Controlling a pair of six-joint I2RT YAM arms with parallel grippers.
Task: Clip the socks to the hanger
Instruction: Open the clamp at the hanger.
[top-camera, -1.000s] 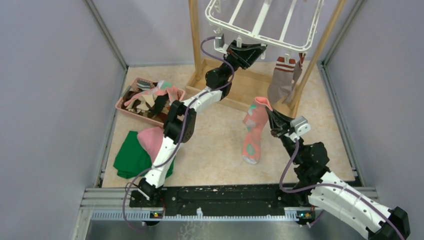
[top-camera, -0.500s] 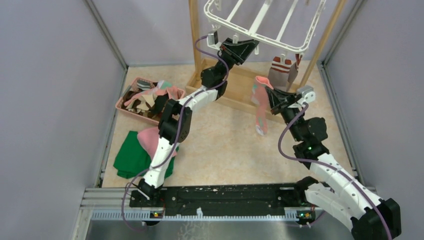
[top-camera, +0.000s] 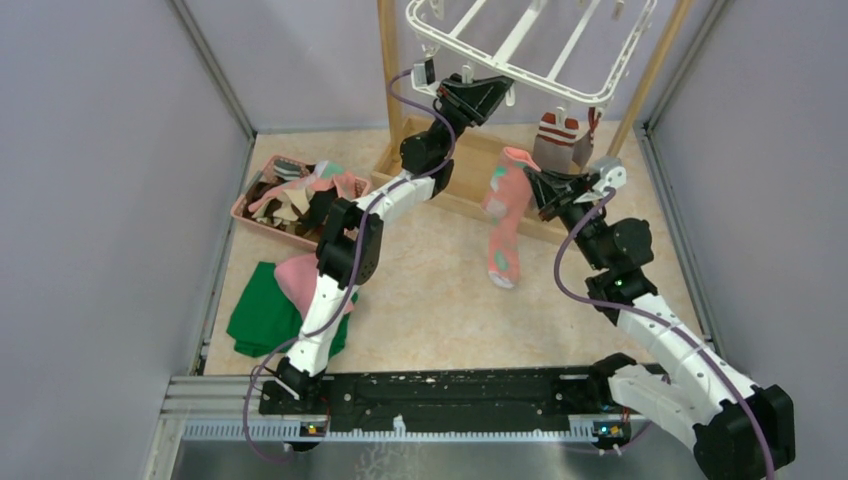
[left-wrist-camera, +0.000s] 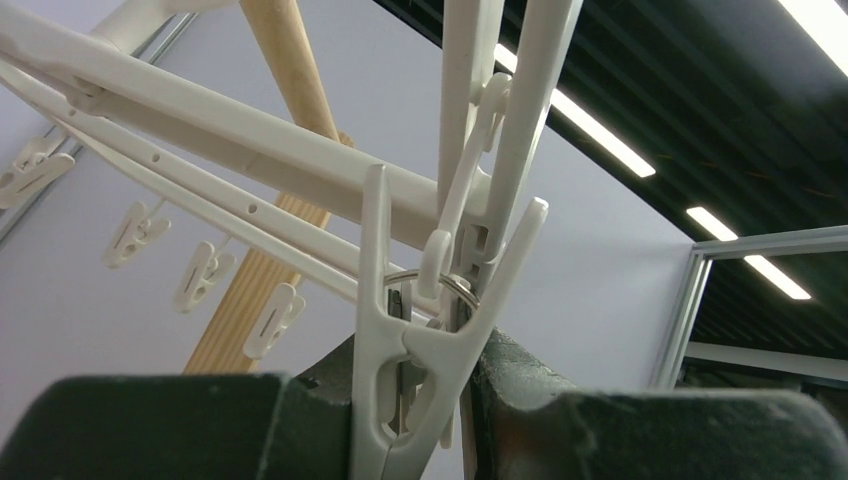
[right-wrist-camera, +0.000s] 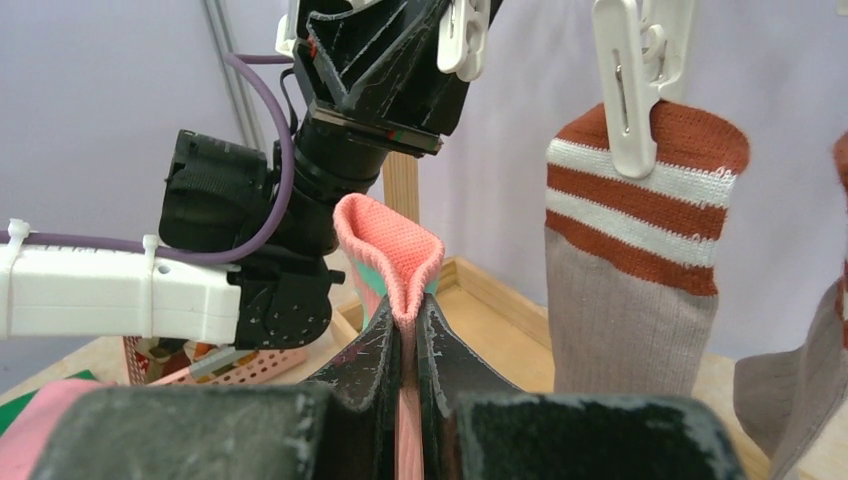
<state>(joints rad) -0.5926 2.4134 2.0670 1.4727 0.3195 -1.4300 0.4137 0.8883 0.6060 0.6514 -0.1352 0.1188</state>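
While the left jaws squeeze a white clip (left-wrist-camera: 385, 340) on the hanger (top-camera: 520, 50) rim, the right jaws pinch the salmon-pink sock (right-wrist-camera: 385, 245) by its cuff, below that clip, foot dangling above the worktop (top-camera: 430, 290).

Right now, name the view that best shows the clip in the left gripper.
Left wrist: the clip sits large and sharp in the left gripper. Top external shows barely a white speck; right wrist catches part of it at the frame's top.

hanger (top-camera: 545, 80) over stand (top-camera: 478, 172) | clipped sock (top-camera: 560, 135) under its near rim | basket (top-camera: 253, 185) left of stand
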